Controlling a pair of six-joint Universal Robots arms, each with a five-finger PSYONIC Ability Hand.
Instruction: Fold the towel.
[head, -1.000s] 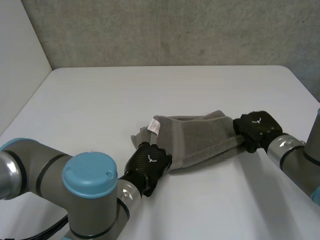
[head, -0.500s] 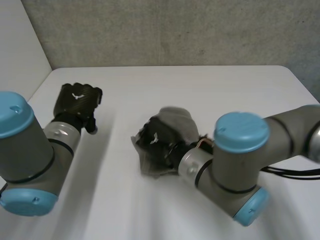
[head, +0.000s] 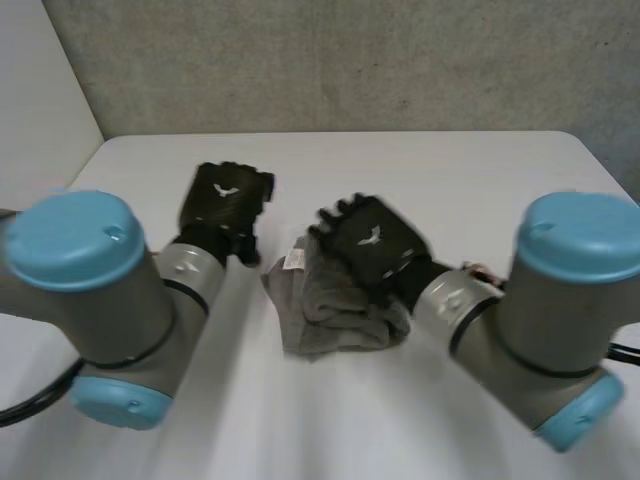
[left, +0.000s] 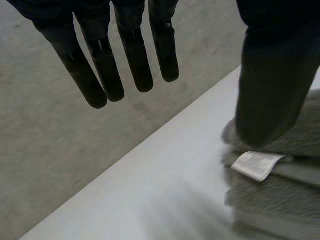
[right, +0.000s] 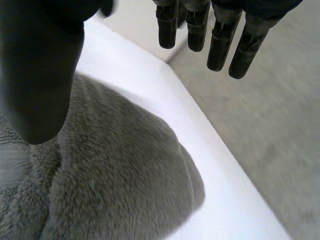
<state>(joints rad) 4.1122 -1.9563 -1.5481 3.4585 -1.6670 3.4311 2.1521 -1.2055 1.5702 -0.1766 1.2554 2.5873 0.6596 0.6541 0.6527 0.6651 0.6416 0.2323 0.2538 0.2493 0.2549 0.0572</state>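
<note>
A grey towel (head: 335, 315) lies folded into a thick bundle in the middle of the white table (head: 460, 170), with a white tag (head: 296, 260) on its left end. My right hand (head: 372, 240) hovers over the bundle's far side, open, nothing between fingers and thumb. In the right wrist view its straight fingers (right: 220, 45) reach past the towel (right: 115, 175), which lies under the palm. My left hand (head: 226, 203) hangs just left of the towel, open and empty. From the left wrist, the fingers (left: 130, 55) are straight, and the towel (left: 295, 142) and tag (left: 256, 165) lie by the thumb.
A rough grey wall (head: 330, 60) stands behind the table's far edge, and a pale wall (head: 35, 110) runs along the left. Both bulky arms lean in over the table's near half on either side of the towel.
My right hand has let go of the towel, opened and lifted above it. My left hand has swung in from the far left toward the towel. The towel now lies as a compact bundle.
</note>
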